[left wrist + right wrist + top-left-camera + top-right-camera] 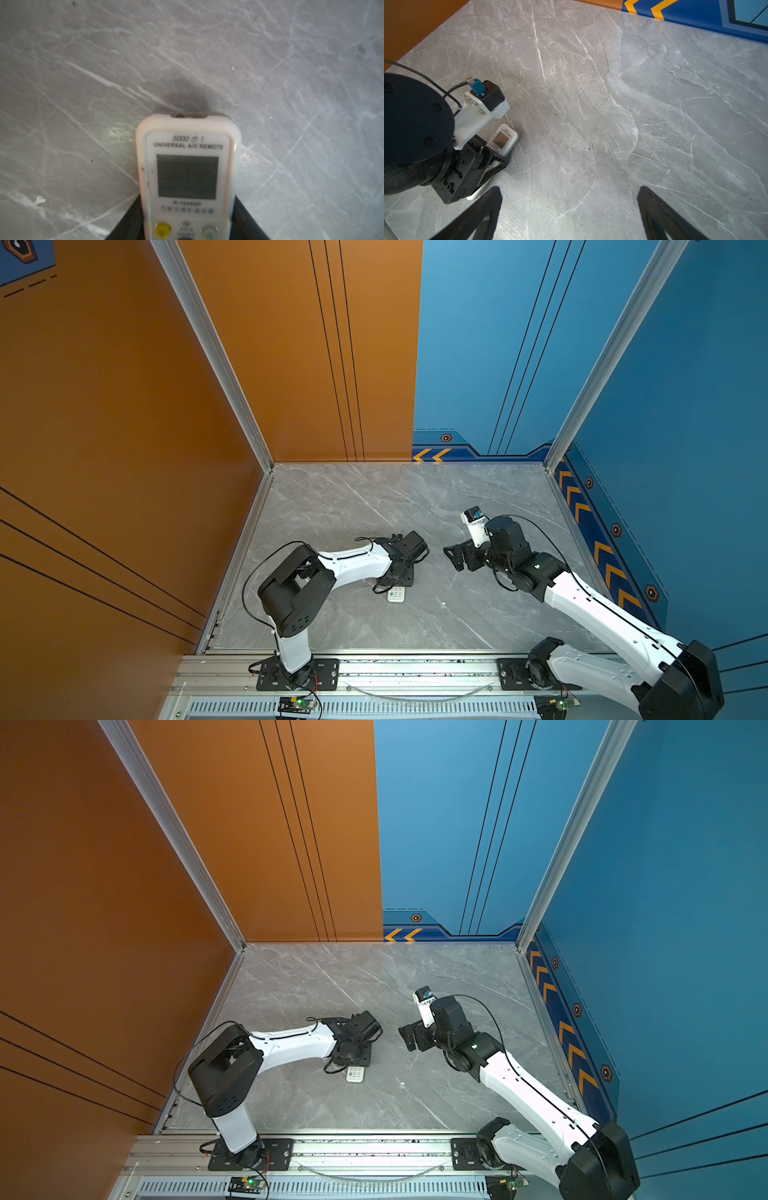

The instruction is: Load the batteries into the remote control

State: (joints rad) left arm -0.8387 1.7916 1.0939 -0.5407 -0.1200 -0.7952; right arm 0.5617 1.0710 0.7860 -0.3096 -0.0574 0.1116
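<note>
Left gripper (pixel 187 199): jaws clamp the remote control (pixel 188 176), 1 on each long side, screen and buttons up. Remote is left of centre, on the table (pixel 415 506) or just above it; cannot tell which. Right gripper (pixel 570 190): spread wide, empty, to the right. Batteries: 0 in view. Risk: the smooth, slim casing could twist or slip from the pinch if turned over.

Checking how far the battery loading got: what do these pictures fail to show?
- Batteries: in no view; whether they sit inside the remote is unseen.
- Remote's underside: every view, faces the table.
- Remote's middle: both top views, under the left tool.
- Buttons: left wrist view, most cut by the edge.
</note>
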